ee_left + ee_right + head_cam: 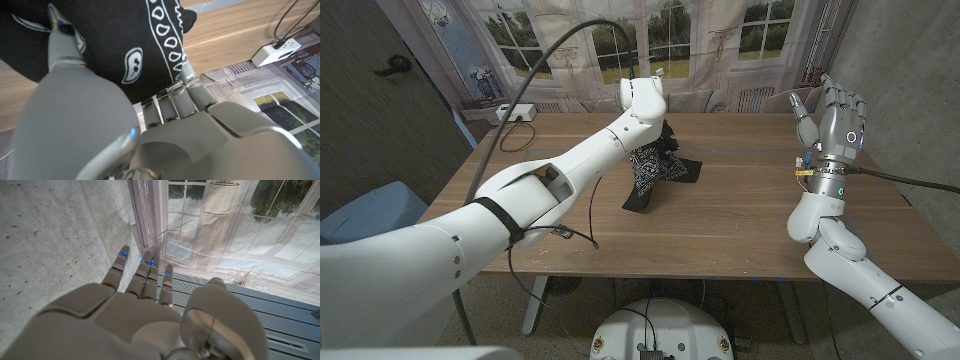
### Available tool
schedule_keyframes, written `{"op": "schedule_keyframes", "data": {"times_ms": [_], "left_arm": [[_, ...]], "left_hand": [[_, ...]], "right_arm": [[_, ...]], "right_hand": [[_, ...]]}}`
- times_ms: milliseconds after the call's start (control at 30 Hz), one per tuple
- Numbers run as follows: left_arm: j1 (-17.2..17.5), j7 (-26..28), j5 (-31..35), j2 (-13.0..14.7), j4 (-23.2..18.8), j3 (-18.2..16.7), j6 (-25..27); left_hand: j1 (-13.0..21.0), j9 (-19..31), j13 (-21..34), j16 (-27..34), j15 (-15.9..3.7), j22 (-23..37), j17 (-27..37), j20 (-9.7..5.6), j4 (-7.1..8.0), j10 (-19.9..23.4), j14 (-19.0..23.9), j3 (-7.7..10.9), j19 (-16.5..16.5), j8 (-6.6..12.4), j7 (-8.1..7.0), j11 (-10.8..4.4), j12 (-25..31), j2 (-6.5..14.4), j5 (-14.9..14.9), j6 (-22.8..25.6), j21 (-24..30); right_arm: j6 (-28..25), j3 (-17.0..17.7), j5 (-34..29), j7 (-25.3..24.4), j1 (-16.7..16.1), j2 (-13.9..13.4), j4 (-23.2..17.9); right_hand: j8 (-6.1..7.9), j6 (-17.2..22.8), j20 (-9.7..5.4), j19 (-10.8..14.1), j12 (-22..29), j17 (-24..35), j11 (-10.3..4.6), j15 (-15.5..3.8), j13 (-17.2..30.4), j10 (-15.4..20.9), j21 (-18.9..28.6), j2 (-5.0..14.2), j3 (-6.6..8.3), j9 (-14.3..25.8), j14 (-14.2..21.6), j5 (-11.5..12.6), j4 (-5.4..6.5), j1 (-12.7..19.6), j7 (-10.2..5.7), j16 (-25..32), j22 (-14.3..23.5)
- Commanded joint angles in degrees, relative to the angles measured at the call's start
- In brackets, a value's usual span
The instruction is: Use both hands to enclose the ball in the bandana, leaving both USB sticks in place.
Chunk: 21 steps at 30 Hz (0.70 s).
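Note:
The black bandana (655, 172) with a white paisley print stands bunched up in a peak at the middle of the table. My left hand (663, 132) reaches across from above and grips its top. In the left wrist view my fingers (187, 82) dig into the bandana (135, 40). The cloth hides whatever lies inside it. My right hand (832, 118) is raised above the table's right side, fingers spread and pointing up, holding nothing. In the right wrist view this hand (140, 310) faces the grey wall and the window backdrop.
A white power strip (515, 113) lies at the table's far left corner, also seen as the power strip (277, 50) with its cable. A black cable (535, 80) arcs over the left arm. A blue chair (370, 215) stands left of the table (740, 220).

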Motion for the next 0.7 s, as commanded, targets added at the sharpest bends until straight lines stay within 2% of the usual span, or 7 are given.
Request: {"op": "schedule_keyframes", "data": {"times_ms": [33, 333, 700], "left_arm": [[-2.0, 21.4, -17.8, -1.6, 10.5, 7.6, -0.4], [-0.7, 33.8, -27.4, -1.0, 11.6, 10.3, -2.6], [-2.6, 36.6, -33.4, -0.4, 12.9, 15.9, -2.5]], "left_hand": [[15.1, 2.7, 0.4, -0.3, -4.95, 0.1, 0.3, -1.23, 7.41, 4.7, 3.7, 14.71, -0.8, 0.06, 5.16, -4.79, -0.1, 16.6, 0.2, 8.6, 0.2], [15.0, 2.5, 0.6, -0.5, -4.94, 0.1, 0.4, -0.99, 7.44, 5.0, 3.9, 15.03, -0.9, -0.08, 5.3, -4.77, -0.3, 16.5, 0.1, 8.9, 0.5], [14.9, 2.4, 0.7, -0.7, -4.93, 0.1, 0.5, -0.87, 7.39, 5.1, 4.1, 15.38, -1.0, -0.31, 5.47, -4.66, -0.6, 16.3, 0.1, 9.0, 0.8]], "right_arm": [[-0.3, -0.1, 0.1, -0.1, 0.0, -0.1, 0.1], [-0.7, -0.4, 0.0, -0.1, 0.4, 0.0, 0.3], [-0.6, -0.8, 0.0, -0.1, 1.1, 0.0, 0.7]], "right_hand": [[0.0, 0.6, -0.04, 0.4, -0.2, 0.0, -0.01, -2.09, 0.1, 0.6, -0.1, -0.25, -0.43, 0.2, 0.7, 0.3, 0.19, 0.0, -0.05, -0.3, 0.1], [-0.02, 0.6, -0.09, 0.5, -0.3, 0.0, 0.07, -2.01, 0.2, 0.6, -0.3, -0.25, -0.48, 0.2, 0.7, 0.5, 0.22, -0.1, -0.16, -0.3, 0.1], [-0.02, 0.7, -0.07, 0.6, -0.3, 0.0, 0.01, -1.97, 0.2, 0.7, -0.6, -0.25, -0.56, 0.2, 0.8, 0.7, 0.26, -0.3, -0.01, -0.3, 0.1]]}}
